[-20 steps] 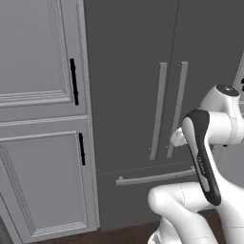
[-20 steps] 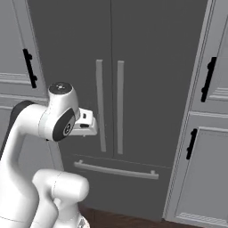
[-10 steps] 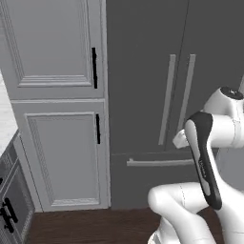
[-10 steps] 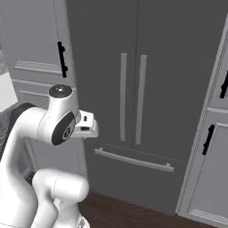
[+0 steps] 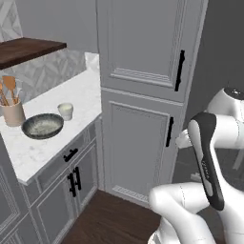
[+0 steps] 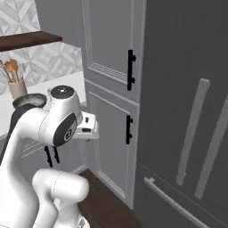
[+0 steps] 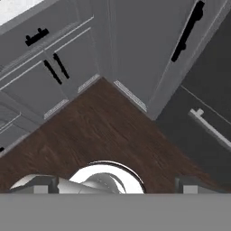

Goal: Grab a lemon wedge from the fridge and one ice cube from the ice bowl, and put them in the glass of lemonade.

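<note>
Fridge: tall dark grey appliance (image 6: 187, 89) at right, doors shut, its long light-grey bar handles (image 6: 192, 132) standing upright.
Ice bowl: shallow round dark-rimmed bowl (image 5: 42, 126) on the pale marble counter (image 5: 52, 143) — beside a beige utensil crock (image 5: 12, 113) and a small white cup (image 5: 65, 111).
Gripper: jaws spread wide, holding nothing — above dark wood floor (image 7: 99, 131).

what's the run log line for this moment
phase: base turning | gripper: open, empty | fridge: shut | ice bowl: on counter, by crock
</note>
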You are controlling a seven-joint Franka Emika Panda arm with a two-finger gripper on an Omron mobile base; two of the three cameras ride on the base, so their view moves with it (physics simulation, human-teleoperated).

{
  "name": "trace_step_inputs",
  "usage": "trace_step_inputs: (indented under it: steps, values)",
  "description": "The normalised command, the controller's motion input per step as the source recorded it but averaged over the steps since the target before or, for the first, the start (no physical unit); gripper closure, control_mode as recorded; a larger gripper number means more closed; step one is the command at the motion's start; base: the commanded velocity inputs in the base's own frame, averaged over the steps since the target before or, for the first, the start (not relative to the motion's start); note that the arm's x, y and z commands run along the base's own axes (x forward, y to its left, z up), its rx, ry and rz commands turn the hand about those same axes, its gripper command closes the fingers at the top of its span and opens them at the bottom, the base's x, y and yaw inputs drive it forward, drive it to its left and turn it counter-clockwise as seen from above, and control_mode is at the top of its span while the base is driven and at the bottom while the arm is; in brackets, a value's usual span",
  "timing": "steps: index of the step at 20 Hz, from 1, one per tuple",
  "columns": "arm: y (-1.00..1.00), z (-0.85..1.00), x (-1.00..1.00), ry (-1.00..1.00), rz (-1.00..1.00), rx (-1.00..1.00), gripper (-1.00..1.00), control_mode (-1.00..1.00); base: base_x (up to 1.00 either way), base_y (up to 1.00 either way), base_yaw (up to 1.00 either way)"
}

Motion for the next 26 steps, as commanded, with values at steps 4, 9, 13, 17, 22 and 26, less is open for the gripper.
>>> trace_step_inputs:
  steps: [4, 9, 13, 17, 22, 26]
  values:
    - [0.00, 0.00, 0.00, 0.00, 0.00, 0.00, -1.00, 1.00, 0.99, 0.34, 0.65]
    - [0.00, 0.00, 0.00, 0.00, 0.00, 0.00, -1.00, 1.00, 1.00, 0.24, 0.54]
    - [0.00, 0.00, 0.00, 0.00, 0.00, 0.00, -1.00, 1.00, 1.00, 0.18, 0.49]
    - [0.00, 0.00, 0.00, 0.00, 0.00, 0.00, -1.00, 1.00, 1.00, 0.14, 0.45]
    - [0.00, 0.00, 0.00, 0.00, 0.00, 0.00, -1.00, 1.00, 0.88, 0.01, 0.38]
    - [0.00, -0.32, 0.52, -0.01, 0.22, 0.00, -1.00, -1.00, 0.17, 0.00, 0.08]
